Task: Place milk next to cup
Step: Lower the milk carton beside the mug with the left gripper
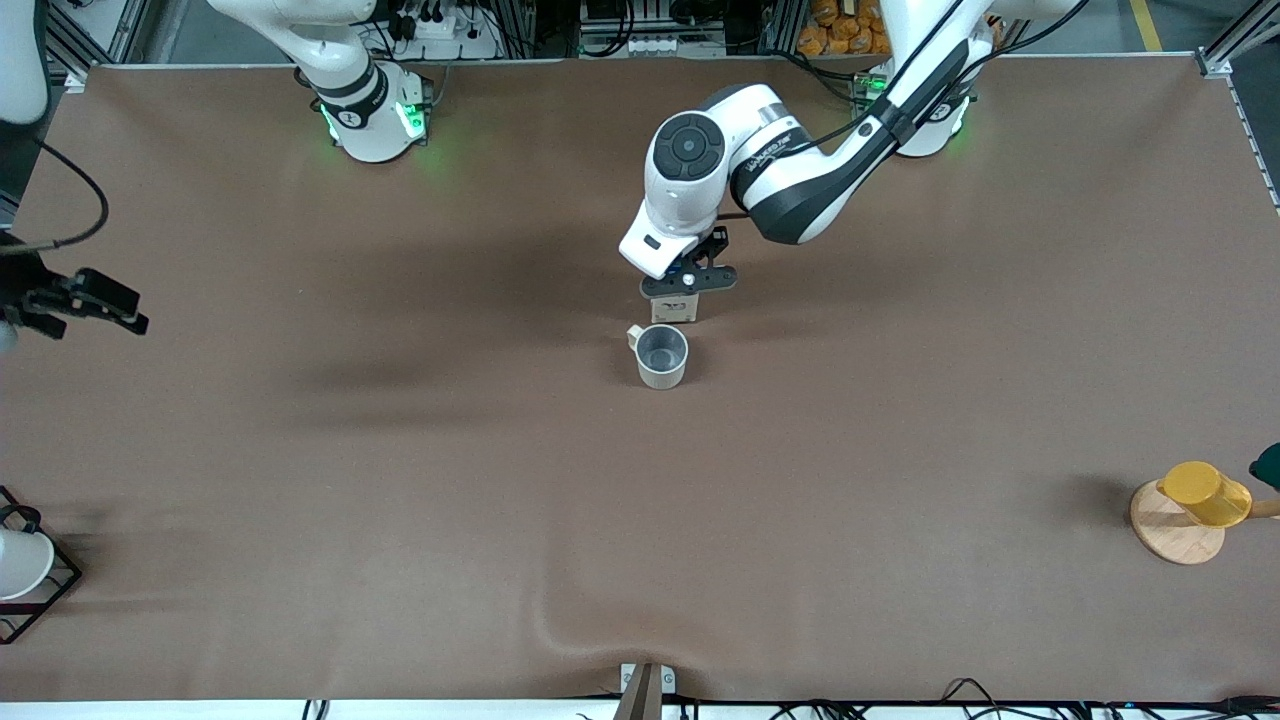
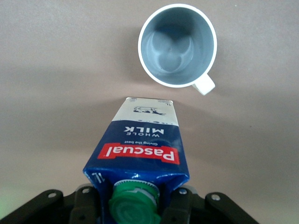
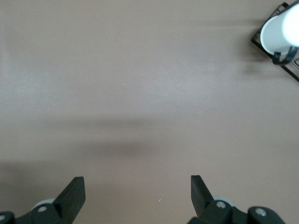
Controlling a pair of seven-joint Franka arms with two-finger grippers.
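Milk carton [image 2: 140, 144] pinched at its top by left gripper [image 2: 135, 200], just beside mug [image 2: 177, 45], carton mostly hidden in front view; right gripper [image 3: 138, 196] waits spread.

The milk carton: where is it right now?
In the front view the milk carton sits mid-table, gripped at its top by the left tool, just farther from the camera than the cup; the left wrist view shows a small gap between them.

I see a yellow cup [image 1: 1205, 492] lying tilted on a round wooden coaster [image 1: 1176, 522] at the left arm's end. A white cup [image 1: 20, 563] sits in a black wire rack [image 1: 45, 590] at the right arm's end of the brown surface [image 1: 400, 480].
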